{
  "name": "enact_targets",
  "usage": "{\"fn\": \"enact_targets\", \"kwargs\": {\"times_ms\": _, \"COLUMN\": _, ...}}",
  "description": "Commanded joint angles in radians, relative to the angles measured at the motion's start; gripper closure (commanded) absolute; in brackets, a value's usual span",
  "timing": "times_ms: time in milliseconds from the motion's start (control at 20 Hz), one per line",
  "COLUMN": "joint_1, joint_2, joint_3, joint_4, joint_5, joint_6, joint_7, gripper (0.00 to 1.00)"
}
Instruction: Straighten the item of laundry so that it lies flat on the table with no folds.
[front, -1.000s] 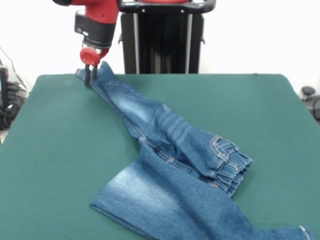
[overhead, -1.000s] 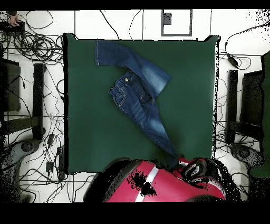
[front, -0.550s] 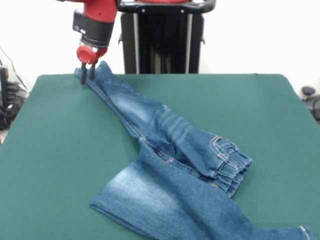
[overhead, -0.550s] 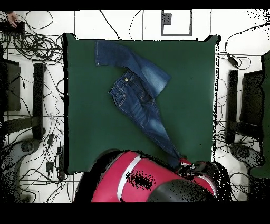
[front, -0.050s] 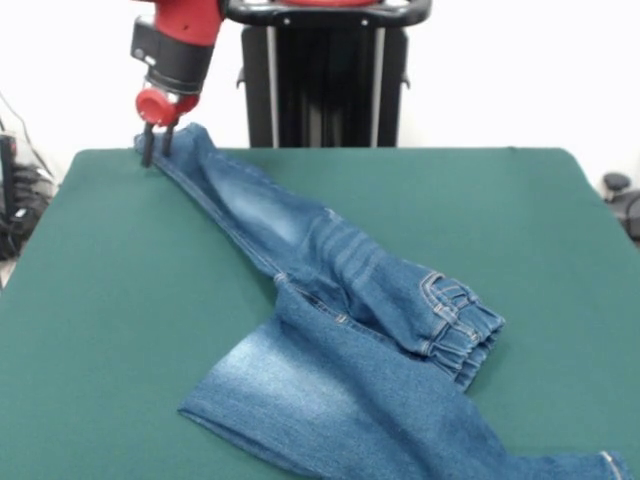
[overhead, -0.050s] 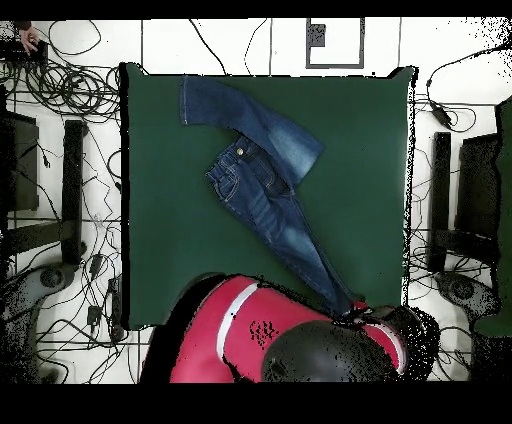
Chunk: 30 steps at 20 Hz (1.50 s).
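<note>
**Op:** Across the middle of the table (front, -0.050s: 110, 300), that's where I've got the jeans (front, -0.050s: 350, 300). One leg is stretched in a long diagonal toward the far corner, the other is folded over and fanned out toward the near edge, and the gathered waistband (front, -0.050s: 462, 330) is bunched up at the bend.

**Spotter:** How do you reckon they'll handle?

**Op:** Soft denim, limp, probably light for the arm. I'd expect it to drape and drag rather than slide as one piece. The cloth top looks felt-like, so I'd guess some grip there. Hems and the waistband are the places I'd take hold, where the fabric is thick and stitched.

**Spotter:** And the gripper?

**Op:** The gripper (front, -0.050s: 153, 148) sits right at the hem (front, -0.050s: 185, 140) of the stretched leg by the table's far corner. Its two dark fingers point down and sit close together, clamped on the edge of that hem as I read it.

**Spotter:** Overhead tell you more?

**Op:** It gives me the whole outline, jeans (overhead, -0.050s: 262, 180) forming a bent V, with the second leg's end fully in frame, which the front view cuts off at its bottom edge. But the arm (overhead, -0.050s: 290, 345) covers the grasp there. Only the front view shows the fingers on the cloth.
</note>
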Motion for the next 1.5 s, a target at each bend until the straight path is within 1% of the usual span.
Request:
{"fn": "enact_targets", "kwargs": {"times_ms": 50, "joint_1": -0.01, "joint_2": 0.081, "joint_3": -0.021, "joint_4": -0.176, "joint_5": 0.109, "joint_6": 0.019, "joint_7": 0.039, "gripper": 0.0}}
{"fn": "enact_targets", "kwargs": {"times_ms": 300, "joint_1": -0.009, "joint_2": 0.07, "joint_3": -0.014, "joint_4": -0.189, "joint_5": 0.086, "joint_6": 0.031, "joint_7": 0.055, "gripper": 0.0}}
{"fn": "enact_targets", "kwargs": {"times_ms": 450, "joint_1": -0.004, "joint_2": 0.072, "joint_3": -0.015, "joint_4": -0.188, "joint_5": 0.093, "joint_6": 0.034, "joint_7": 0.066, "gripper": 0.0}}
{"fn": "enact_targets", "kwargs": {"times_ms": 700, "joint_1": -0.011, "joint_2": 0.054, "joint_3": 0.001, "joint_4": -0.191, "joint_5": 0.066, "joint_6": 0.047, "joint_7": 0.083, "gripper": 0.0}}
{"fn": "enact_targets", "kwargs": {"times_ms": 900, "joint_1": -0.011, "joint_2": 0.051, "joint_3": 0.008, "joint_4": -0.203, "joint_5": 0.066, "joint_6": 0.053, "joint_7": 0.086, "gripper": 0.0}}
{"fn": "enact_targets", "kwargs": {"times_ms": 1200, "joint_1": -0.029, "joint_2": 0.02, "joint_3": 0.039, "joint_4": -0.208, "joint_5": 0.051, "joint_6": 0.08, "joint_7": 0.113, "gripper": 0.0}}
{"fn": "enact_targets", "kwargs": {"times_ms": 1500, "joint_1": -0.039, "joint_2": 0.022, "joint_3": 0.052, "joint_4": -0.225, "joint_5": 0.056, "joint_6": 0.071, "joint_7": 0.106, "gripper": 0.0}}
